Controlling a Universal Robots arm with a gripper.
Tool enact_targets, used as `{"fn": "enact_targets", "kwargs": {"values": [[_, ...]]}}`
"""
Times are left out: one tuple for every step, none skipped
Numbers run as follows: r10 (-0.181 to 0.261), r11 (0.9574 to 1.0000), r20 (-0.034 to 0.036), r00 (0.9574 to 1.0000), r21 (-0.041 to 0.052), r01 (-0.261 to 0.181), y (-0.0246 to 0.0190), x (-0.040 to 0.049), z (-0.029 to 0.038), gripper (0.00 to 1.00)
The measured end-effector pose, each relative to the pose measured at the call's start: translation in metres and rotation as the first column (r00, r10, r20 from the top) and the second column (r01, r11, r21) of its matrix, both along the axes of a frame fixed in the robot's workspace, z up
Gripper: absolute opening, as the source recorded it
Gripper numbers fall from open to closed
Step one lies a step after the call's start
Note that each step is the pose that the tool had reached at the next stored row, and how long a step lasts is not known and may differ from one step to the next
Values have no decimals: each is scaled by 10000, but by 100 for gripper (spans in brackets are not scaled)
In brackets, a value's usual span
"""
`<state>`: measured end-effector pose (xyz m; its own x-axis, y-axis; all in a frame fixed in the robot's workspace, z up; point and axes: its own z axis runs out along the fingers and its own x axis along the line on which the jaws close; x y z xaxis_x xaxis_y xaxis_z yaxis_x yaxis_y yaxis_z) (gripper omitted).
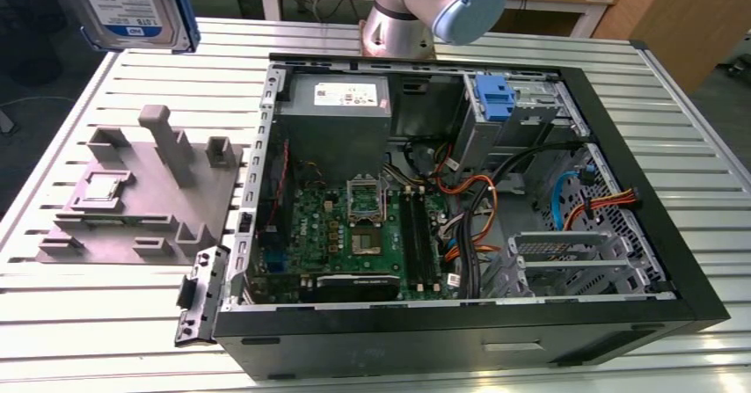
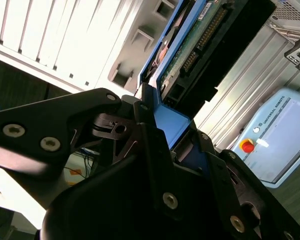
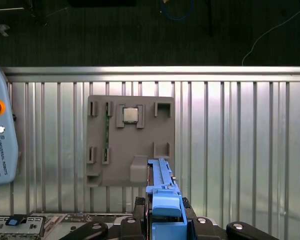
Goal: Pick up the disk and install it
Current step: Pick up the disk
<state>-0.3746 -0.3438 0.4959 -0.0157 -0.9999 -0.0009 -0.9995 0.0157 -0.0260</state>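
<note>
Silver with blue rails, the disk [image 1: 127, 6] hung clamped in the tool [image 3: 166, 212], high above the grey fixture [image 1: 141, 195].

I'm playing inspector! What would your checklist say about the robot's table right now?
Surface: slatted metal table, carrying a computer and a grey tray.
Job's things: disk held up in the air, off the table; open computer lying on its side, with a blue bracket in its bay.
Clutter: grey tray beside the computer, on the exterior view's left; a small chip sits in one pocket.
Grippers: pincer shut on the disk's blue rail.
Cables: orange, black and blue wires inside the computer.
Surroundings: control pad with a red button; dark floor beyond the table.
</note>
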Motion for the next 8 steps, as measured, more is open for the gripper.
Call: {"fn": "enact_targets", "kwargs": {"values": [[-1,10000,0,10000,0,1,0,5,0,37],[-1,10000,1,10000,0,1,0,10,0,37],[0,10000,0,10000,0,0,0,16,0,37],[0,10000,0,10000,0,0,0,21,0,37],[0,10000,0,10000,0,0,0,24,0,37],[-1,10000,0,10000,0,1,0,24,0,37],[0,10000,0,10000,0,0,0,27,0,37],[-1,10000,0,10000,0,1,0,28,0,37]]}}
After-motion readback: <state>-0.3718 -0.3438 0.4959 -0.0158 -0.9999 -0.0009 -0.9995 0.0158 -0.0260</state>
